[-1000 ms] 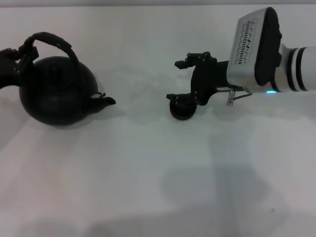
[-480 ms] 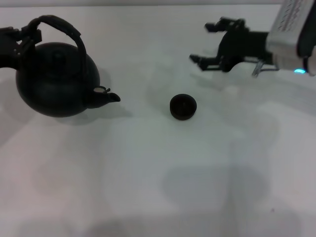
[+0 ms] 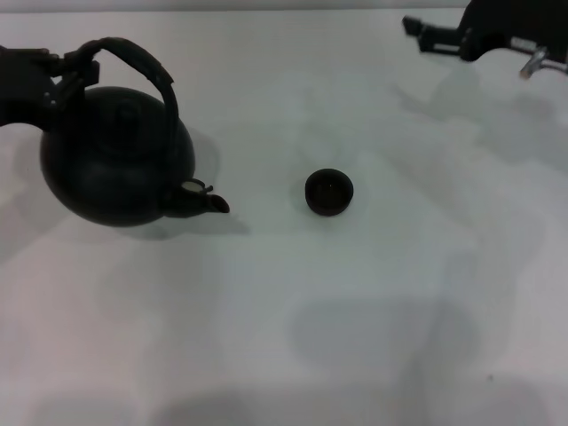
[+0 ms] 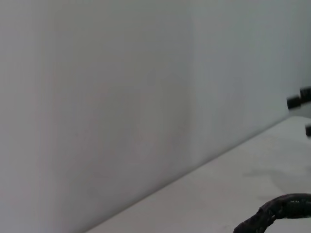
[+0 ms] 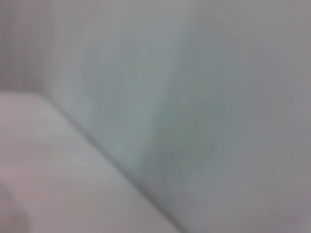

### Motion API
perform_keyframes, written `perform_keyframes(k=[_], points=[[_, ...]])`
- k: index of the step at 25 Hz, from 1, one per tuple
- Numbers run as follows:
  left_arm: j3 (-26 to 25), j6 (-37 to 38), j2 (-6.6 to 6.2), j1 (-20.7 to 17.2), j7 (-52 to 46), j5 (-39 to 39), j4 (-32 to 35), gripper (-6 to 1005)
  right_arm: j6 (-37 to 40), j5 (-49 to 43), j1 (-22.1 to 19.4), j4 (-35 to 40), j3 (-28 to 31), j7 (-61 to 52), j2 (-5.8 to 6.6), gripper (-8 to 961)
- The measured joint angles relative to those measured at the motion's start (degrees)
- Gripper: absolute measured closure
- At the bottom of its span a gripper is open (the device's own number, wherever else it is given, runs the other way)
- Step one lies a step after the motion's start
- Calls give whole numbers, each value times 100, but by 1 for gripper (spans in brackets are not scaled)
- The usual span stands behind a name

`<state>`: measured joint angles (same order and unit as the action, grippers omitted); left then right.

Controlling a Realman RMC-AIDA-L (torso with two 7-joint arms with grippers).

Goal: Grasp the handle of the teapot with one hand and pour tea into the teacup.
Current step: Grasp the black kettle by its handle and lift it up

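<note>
Two containers, head view: the teapot (image 3: 115, 169) at the left of the white table (image 3: 284, 311) and the teacup (image 3: 329, 192) near the middle, well apart from each other.
Teapot: round and matte black, its spout (image 3: 209, 202) pointing toward the teacup and dipped slightly downward; the body leans a little that way. Whether it rests on the table or is lifted cannot be told. Its lid is on, so nothing of its contents shows.
Handle (image 3: 142, 67): arches over the top of the teapot, its left end meeting the left gripper.
Left gripper (image 3: 62, 75): at the far left edge, clenched on the handle where the handle comes down on that side.
Teacup: upright, standing alone on the table with nothing touching it; its inside looks dark, and whether it holds any tea cannot be told.
Right gripper (image 3: 435, 34): at the top right corner, well apart from the teacup, empty-handed; only one dark finger shows clearly, but it is spread wide open.
Left wrist view: a plain pale wall, a strip of table, and a short rough stretch of the handle (image 4: 277, 213) at the corner.
Right wrist view: only a blurred wall and table surface; no container shows.
</note>
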<state>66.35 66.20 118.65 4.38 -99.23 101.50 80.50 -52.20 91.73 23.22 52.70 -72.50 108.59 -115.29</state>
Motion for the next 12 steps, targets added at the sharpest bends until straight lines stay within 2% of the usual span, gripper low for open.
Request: perform_keyframes(k=[7,12], points=[[-10,200,-6,402,-496,634,11,868,-527,278,-2,-112,868,43,6,93],[-83,160,-1,845,-1161,1419,18,868,-964,407,-5,-292,1309,148,9,93]])
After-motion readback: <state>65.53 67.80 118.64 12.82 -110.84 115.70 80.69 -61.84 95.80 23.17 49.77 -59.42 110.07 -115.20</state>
